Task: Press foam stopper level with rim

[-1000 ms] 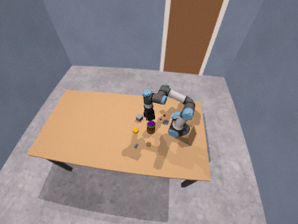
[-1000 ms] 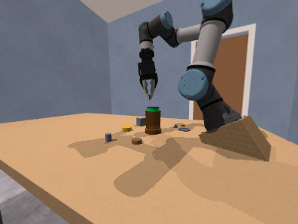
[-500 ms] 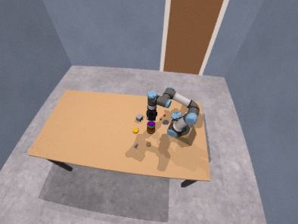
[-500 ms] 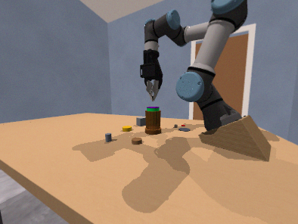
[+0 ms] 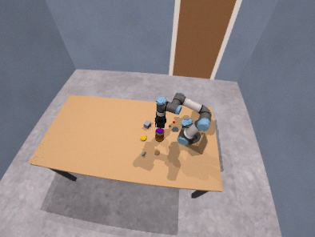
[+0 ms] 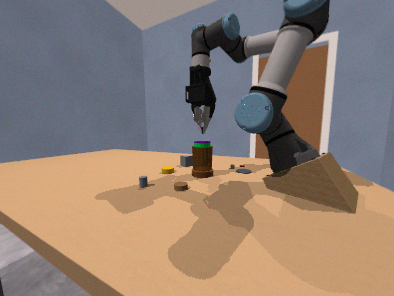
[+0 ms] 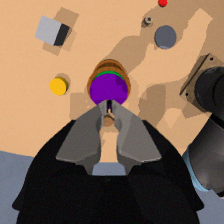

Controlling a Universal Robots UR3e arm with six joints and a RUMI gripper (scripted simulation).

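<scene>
A brown jar (image 6: pixel 202 160) stands upright on the table, also seen in the overhead view (image 5: pixel 159 135) and the wrist view (image 7: pixel 109 75). A purple foam stopper (image 7: pixel 108 89) (image 6: pixel 202 144) with a green band sticks up a little above the jar's rim. My gripper (image 6: pixel 203 129) is shut and empty, its fingertips pointing down a short way above the stopper, not touching it. In the wrist view the closed fingertips sit over the stopper's near edge.
Around the jar lie a yellow disc (image 6: pixel 168 170), a grey cube (image 6: pixel 186 160), a small grey cylinder (image 6: pixel 143 181), a brown disc (image 6: pixel 180 186), a dark blue disc (image 6: pixel 244 171) and a small red piece (image 6: pixel 242 165). The arm's wedge base (image 6: pixel 315 181) stands to the right.
</scene>
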